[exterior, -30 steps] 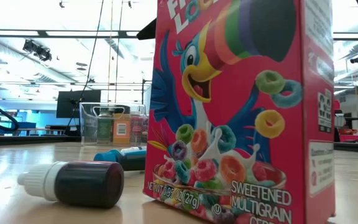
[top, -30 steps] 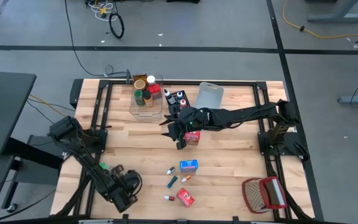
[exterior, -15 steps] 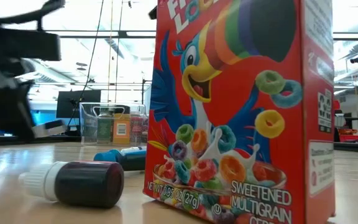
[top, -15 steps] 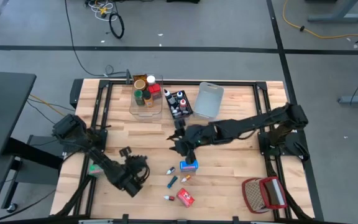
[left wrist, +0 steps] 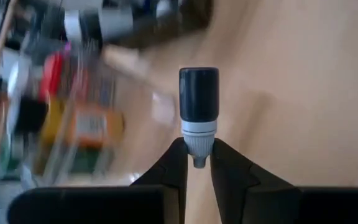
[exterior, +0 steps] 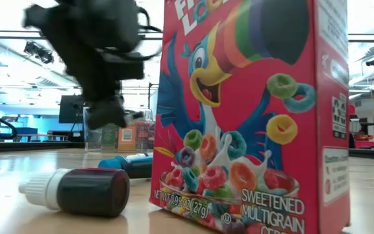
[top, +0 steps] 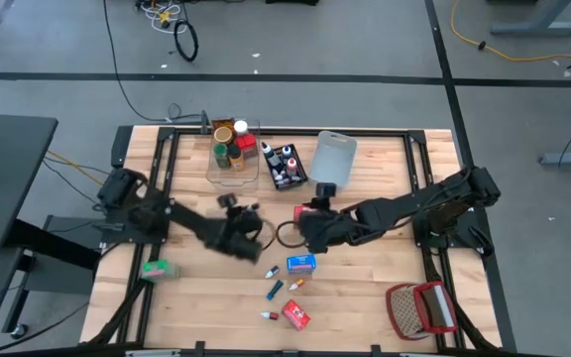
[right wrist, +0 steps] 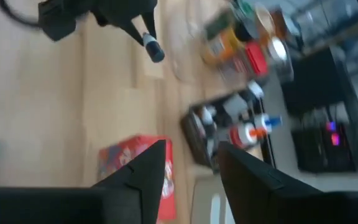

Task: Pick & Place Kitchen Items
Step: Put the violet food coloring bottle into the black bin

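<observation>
- The left hand (left wrist: 199, 163) is hanging over the middle of the desk (top: 365, 288), its fingers pinched nearly together on the white cap of a small dark food-colouring tube (left wrist: 198, 102) — the tube's dark body is sticking out past the fingertips.
- In the high view the left hand (top: 238, 230) is sitting just in front of the clear bin (top: 234, 174), which is holding little jars (top: 228, 149) at the desk's far edge.
- The right hand (right wrist: 188, 168) is hovering over the desk's centre with its fingers partly apart and nothing between them; a small red box (right wrist: 140, 163) is lying on the wood just beyond them.
- From above, the right hand (top: 310, 226) is standing near the left one, with the red box (top: 303, 211) partly covered by it.
- The black bin (top: 287, 166) is holding small bottles, and the grey-blue bin (top: 333, 159) is lying beside it.
- Nearer the front a blue box (top: 301, 264), four tiny tubes (top: 277, 289) and a red cereal box (top: 296, 316) are resting apart on the wood (a green box (top: 154, 268) is sitting at the left edge).
- The red-and-white wire basket (top: 422, 308) is standing at the front right corner.
- In the low view the cereal box (exterior: 252, 117) is filling the frame, a dark tube (exterior: 76, 190) lying beside it.
</observation>
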`<control>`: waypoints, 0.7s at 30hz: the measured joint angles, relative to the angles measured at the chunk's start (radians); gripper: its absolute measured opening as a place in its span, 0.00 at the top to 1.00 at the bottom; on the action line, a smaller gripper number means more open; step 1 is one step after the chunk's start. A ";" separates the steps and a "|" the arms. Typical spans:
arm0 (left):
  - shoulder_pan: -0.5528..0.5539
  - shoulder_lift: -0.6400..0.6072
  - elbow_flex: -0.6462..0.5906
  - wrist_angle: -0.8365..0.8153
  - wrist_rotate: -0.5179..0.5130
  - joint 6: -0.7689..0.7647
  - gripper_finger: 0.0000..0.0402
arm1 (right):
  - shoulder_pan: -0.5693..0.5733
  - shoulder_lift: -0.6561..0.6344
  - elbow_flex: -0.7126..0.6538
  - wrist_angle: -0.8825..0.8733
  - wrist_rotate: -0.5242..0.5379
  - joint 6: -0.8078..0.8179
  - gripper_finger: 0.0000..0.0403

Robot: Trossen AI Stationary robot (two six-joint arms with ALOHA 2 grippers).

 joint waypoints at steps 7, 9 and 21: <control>0.210 0.000 0.001 0.479 0.114 0.574 0.82 | 0.013 0.000 -0.006 -0.104 0.057 0.175 0.67; 0.257 0.000 0.002 0.582 0.175 0.676 0.83 | 0.020 -0.001 -0.024 -0.105 0.055 0.209 0.68; 0.449 0.006 0.002 0.708 0.447 0.815 0.81 | 0.071 -0.001 -0.063 -0.084 0.042 0.332 0.74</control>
